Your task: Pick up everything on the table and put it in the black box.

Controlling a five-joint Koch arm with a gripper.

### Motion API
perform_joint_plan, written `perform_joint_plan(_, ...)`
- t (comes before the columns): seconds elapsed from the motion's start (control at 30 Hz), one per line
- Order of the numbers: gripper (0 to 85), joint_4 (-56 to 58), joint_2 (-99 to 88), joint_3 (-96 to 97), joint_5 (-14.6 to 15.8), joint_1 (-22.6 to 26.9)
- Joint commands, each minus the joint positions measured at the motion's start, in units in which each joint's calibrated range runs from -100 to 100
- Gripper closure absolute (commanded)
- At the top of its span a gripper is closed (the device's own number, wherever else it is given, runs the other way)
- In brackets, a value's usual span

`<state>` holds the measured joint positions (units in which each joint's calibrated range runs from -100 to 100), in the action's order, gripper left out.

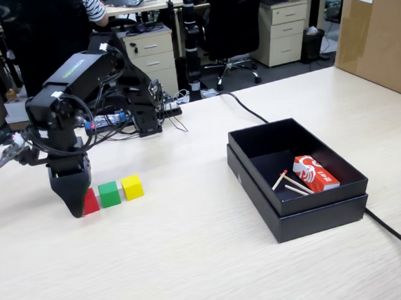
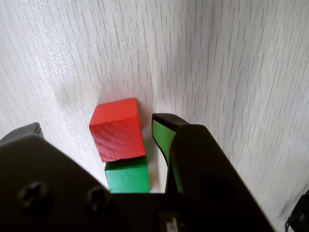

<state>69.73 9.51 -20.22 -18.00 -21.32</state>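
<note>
Three small cubes stand in a row on the beige table [image 1: 196, 262]: red cube [image 1: 91, 202], green cube [image 1: 109, 194] and yellow cube [image 1: 131, 187]. My gripper [image 1: 78, 208] points down at the row's left end and partly hides the red cube. In the wrist view the gripper [image 2: 95, 123] is open. The red cube [image 2: 118, 129] lies between the jaws, nearer the right finger [image 2: 164, 126], with a narrow gap to it. The green cube [image 2: 128, 175] touches the red one. The black box [image 1: 319, 218] sits to the right, apart from the cubes.
Inside the black box lie a red-and-white matchbox [image 1: 315, 173] and a few matchsticks [image 1: 292, 185]. A black cable [image 1: 399, 239] runs past the box's right side. A big brown carton [image 1: 379, 29] stands at the far right. The arm's base and wires [image 1: 141, 116] are behind the cubes.
</note>
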Motion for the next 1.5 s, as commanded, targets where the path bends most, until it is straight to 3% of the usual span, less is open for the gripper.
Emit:
perform_joint_plan(0.0, 40.8, 0.04, -0.28, -3.72, 0.34, -0.1)
perform_joint_plan(0.2, 47.6, 0.04, 1.33, -3.72, 0.39, -0.24)
perform_joint_plan(0.5, 83.0, -0.48, 2.13, -5.17, 0.34, -0.78)
perform_joint_plan(0.83, 84.6, -0.65, -20.59, -3.9, 0.34, -0.24)
perform_joint_plan(0.87, 84.6, -0.65, -31.6, -3.62, 2.25, 2.59)
perform_joint_plan(1.1, 84.6, -0.57, -46.18, -2.17, 8.06, 12.75)
perform_joint_plan(1.3, 84.6, -0.65, -46.75, -4.89, 13.77, 23.2)
perform_joint_plan(1.4, 84.6, -0.65, -38.26, -11.88, 18.02, 31.75)
perform_joint_plan(1.47, 84.6, -0.65, -35.96, -13.42, 19.19, 33.6)
